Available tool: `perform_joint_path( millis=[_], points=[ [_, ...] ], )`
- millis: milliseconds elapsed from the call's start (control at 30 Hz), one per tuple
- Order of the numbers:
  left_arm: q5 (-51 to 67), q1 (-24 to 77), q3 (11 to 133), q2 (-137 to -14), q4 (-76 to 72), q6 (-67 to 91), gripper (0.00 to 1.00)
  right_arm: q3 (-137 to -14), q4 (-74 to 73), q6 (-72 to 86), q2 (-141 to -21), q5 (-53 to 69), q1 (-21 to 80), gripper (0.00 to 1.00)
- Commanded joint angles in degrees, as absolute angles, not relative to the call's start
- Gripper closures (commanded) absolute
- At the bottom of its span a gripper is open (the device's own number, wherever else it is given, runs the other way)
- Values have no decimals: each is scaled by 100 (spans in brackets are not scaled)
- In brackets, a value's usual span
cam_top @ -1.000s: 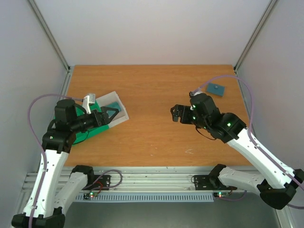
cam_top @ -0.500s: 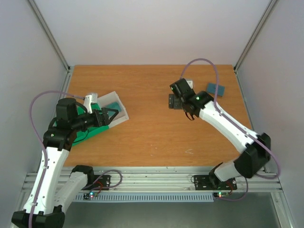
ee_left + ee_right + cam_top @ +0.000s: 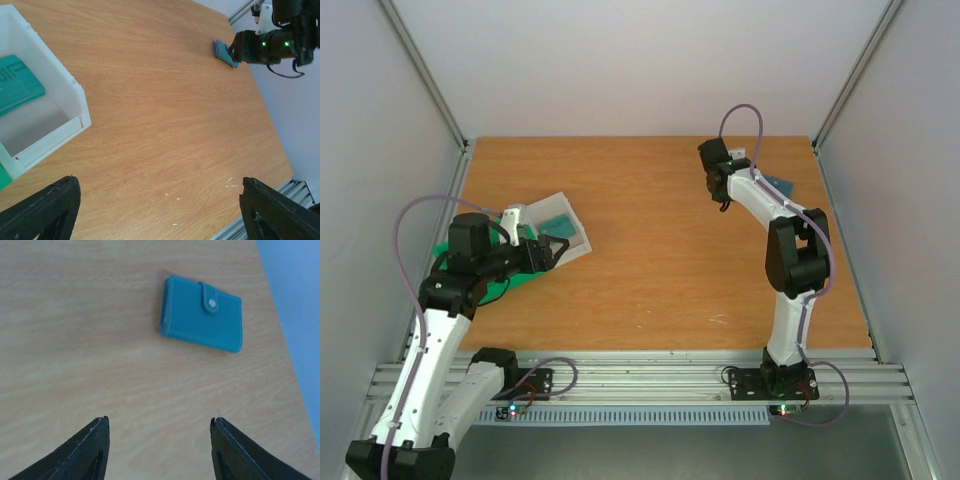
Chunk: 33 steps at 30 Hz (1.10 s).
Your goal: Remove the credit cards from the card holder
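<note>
The card holder (image 3: 202, 320), a flat teal-blue wallet, lies folded with its snap tab fastened at the far right of the table (image 3: 650, 290). My right gripper (image 3: 159, 421) hovers open a short way in front of it, with nothing between its fingers. In the top view the right arm covers most of the card holder (image 3: 780, 186), and the right gripper (image 3: 720, 185) is just left of it. A stack of teal cards lies in the white tray (image 3: 75, 107). Beside that tray's near corner my left gripper (image 3: 552, 250) stands open and empty. No other cards show.
A green tray (image 3: 505, 280) lies under and beside the white tray (image 3: 582, 247) at the left. Grey walls close in the table's left, right and far sides. A metal rail runs along the near edge, with a few white specks (image 3: 177, 199) on the wood nearby.
My right arm has swung from the middle of the table out to the far right, up to the card holder. The left gripper has lowered slightly beside the white tray.
</note>
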<state>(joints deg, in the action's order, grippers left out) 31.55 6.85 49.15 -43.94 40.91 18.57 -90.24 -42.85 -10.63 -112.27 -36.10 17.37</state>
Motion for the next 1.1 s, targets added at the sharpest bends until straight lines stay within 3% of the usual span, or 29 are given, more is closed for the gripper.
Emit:
perform_joint_path(
  millis=[0, 267, 733, 833, 967, 1067],
  points=[
    [3393, 712, 4808, -4497, 3777, 1771, 11, -9814, -4210, -1419, -11939, -4083, 1422, 45],
    [3356, 712, 4765, -4428, 3904, 1652, 10, -11567, -5016, -1516, -13540, -4271, 968, 55],
    [3437, 712, 4808, -4472, 3933, 1600, 10, -12491, -5012, -2028, -14533, -4259, 642, 58],
    [3430, 712, 4808, -4484, 3929, 1600, 11, -12494, -4981, -2101, -14594, -4291, 624, 64],
    [3450, 712, 4816, -4483, 3930, 1591, 11, -12488, -4975, -2215, -14620, -4273, 624, 82],
    [3461, 712, 4821, -4491, 3936, 1583, 11, -12458, -4992, -2214, -14604, -4258, 624, 90]
  ],
)
